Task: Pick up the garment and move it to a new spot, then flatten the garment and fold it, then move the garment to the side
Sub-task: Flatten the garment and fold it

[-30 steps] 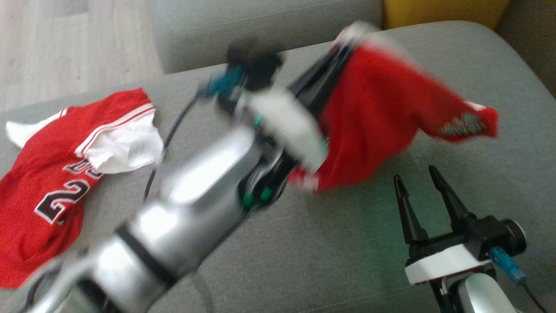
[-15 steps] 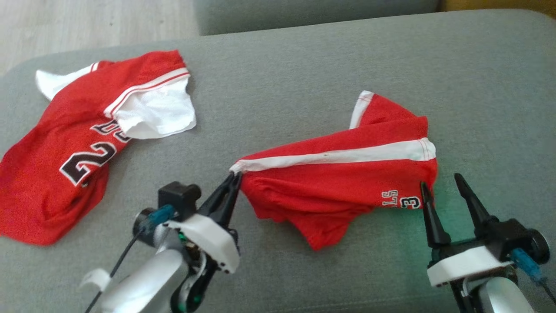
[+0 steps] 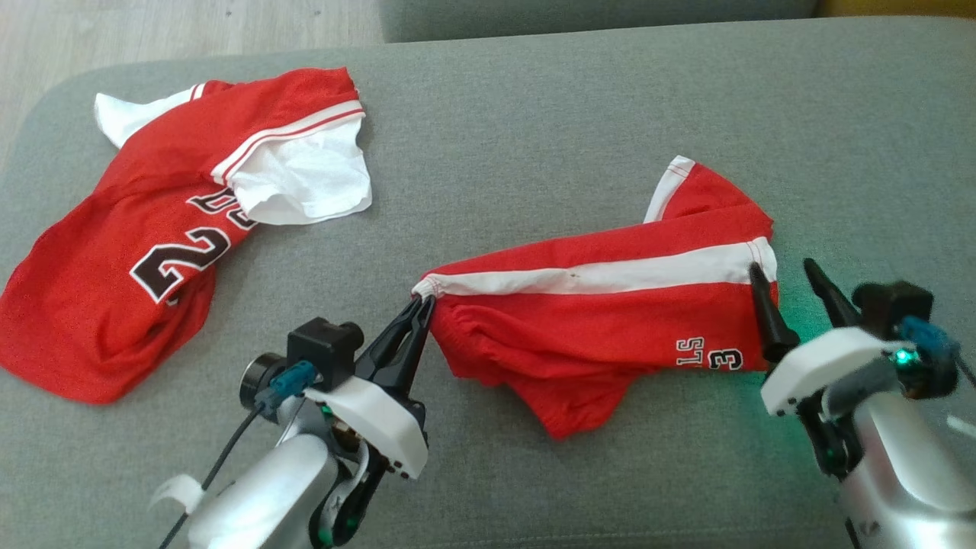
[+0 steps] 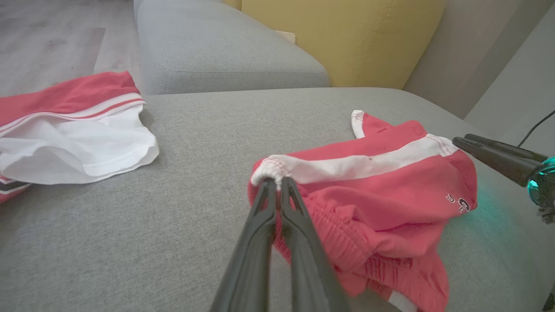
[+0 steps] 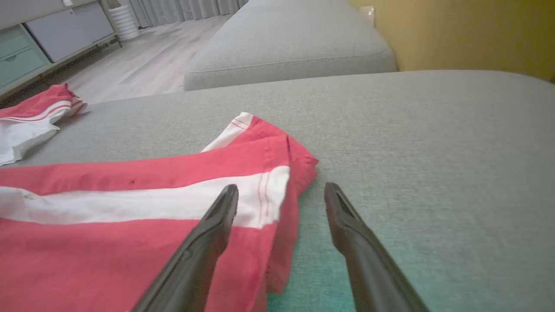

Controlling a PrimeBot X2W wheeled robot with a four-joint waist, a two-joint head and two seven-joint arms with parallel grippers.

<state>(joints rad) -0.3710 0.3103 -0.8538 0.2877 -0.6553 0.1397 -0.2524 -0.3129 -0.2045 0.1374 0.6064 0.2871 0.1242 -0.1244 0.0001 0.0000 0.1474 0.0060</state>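
Head view: the red shorts [image 3: 602, 335] lie crumpled on the grey sofa cushion [image 3: 534, 137]. Their long axis runs left to right across the robot's front, marked by the white stripe [image 3: 610, 276].

Left hand [image 3: 423, 301]: closed on the left end of that stripe, pinching a bunched white corner.

Right hand [image 3: 782, 265]: spread wide and holding nothing, at the opposite end of the stripe. One finger is over the stripe's hemmed end, the other over bare cushion.

Right wrist view agrees: the garment's right edge falls between the two fingers. I cannot tell whether the tips touch the cloth.

Judgement: flattening is the step in hand. The free corner lies directly ahead of the right hand, which is by far the nearer arm. A short advance and a close should take it. Both hands could then draw apart along the stripe.

A red jersey [image 3: 152, 252] lies well apart to the left.
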